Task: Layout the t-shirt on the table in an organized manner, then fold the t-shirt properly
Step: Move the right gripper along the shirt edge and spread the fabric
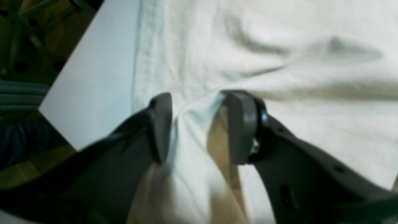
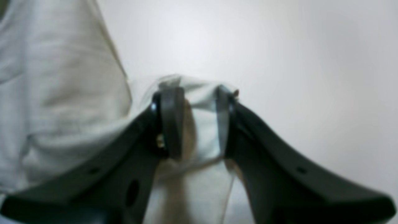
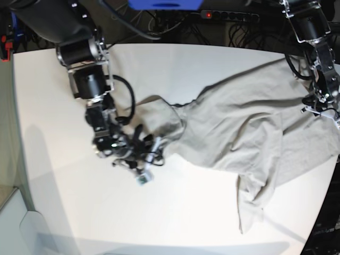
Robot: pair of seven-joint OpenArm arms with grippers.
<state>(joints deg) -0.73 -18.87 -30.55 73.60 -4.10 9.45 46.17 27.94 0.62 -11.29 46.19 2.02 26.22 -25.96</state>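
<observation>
Here only the right claw pinches the t-shirt point(image 3: 239, 122) over the table point(image 3: 64, 175).

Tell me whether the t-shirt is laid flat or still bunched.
Bunched: the light grey-beige cotton t-shirt stretches wrinkled across the white table, pinched by the right gripper.

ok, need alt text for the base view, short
Overhead view of a white table with a grey-beige t-shirt spread unevenly between two robot arms. The right gripper, at image left, pinches one end of the shirt; the left gripper, at the far right edge, holds nothing. One sleeve trails toward the near edge.
</observation>
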